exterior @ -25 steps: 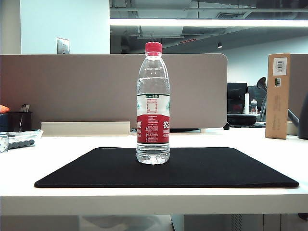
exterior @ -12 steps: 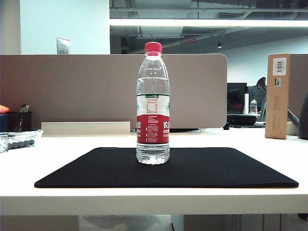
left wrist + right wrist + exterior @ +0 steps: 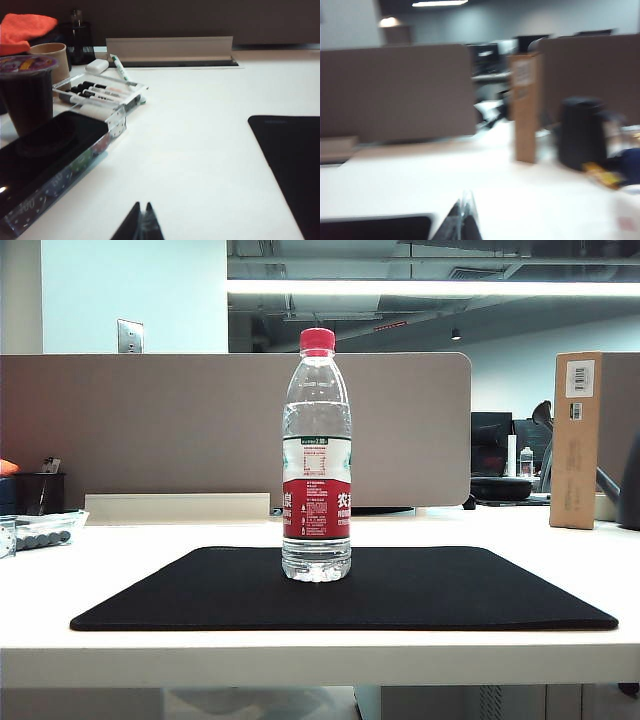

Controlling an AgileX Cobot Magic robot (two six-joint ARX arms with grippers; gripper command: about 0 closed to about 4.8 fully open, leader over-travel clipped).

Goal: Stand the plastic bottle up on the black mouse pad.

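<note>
Standing upright at the black mouse pad's (image 3: 450, 590) centre, the plastic bottle (image 3: 317, 455) held clear water; a clear tray (image 3: 107, 95) at nine o'clock held markers; left gripper (image 3: 141, 220) and right gripper (image 3: 463, 212) were closed, empty, low over the table.

The bottle (image 3: 316, 455) stood upright on the pad (image 3: 450, 590), near its middle. The pad lay on the surface (image 3: 120, 550), before a partition (image 3: 150, 430). A box (image 3: 577, 440) stood far right, a marker tray (image 3: 102, 95) far left.

One clear ribbed plastic bottle with a red cap (image 3: 316, 455) is standing on one thin matte black rectangular mouse pad (image 3: 450, 590); one tall brown cardboard box (image 3: 577, 440) is standing far right.
</note>
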